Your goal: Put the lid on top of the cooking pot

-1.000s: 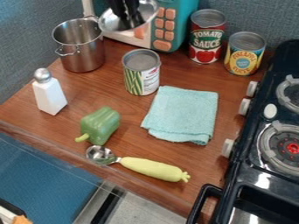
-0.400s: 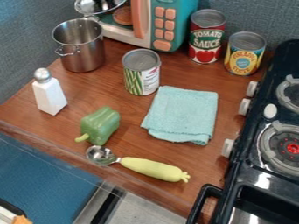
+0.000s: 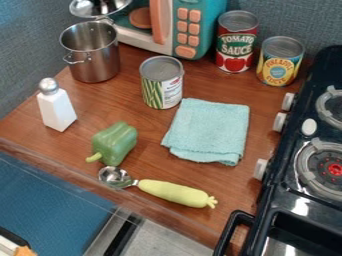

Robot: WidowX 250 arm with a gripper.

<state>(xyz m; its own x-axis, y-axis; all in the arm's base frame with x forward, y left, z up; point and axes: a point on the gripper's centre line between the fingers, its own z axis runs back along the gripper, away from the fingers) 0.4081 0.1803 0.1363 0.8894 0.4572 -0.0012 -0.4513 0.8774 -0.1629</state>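
The steel cooking pot (image 3: 93, 57) stands upright at the upper left of the counter, its mouth open and its inside visible. At the top edge, above and slightly behind the pot's rim, is the shiny metal lid (image 3: 100, 7), cut off by the edge of the view. It overlaps the microwave's left part. Whether the lid touches the pot's back rim I cannot tell.
A toy microwave (image 3: 175, 25) stands behind the pot. Right of the pot are a green-bean can (image 3: 161, 85), a tomato can (image 3: 236, 42) and a pineapple can (image 3: 279, 61). A white shaker (image 3: 56, 106) stands in front, near a green pepper (image 3: 113, 144).
The lid has moved left and up from in front of the microwave to behind the pot. The black gripper seen above it a second ago has gone out of the top edge.
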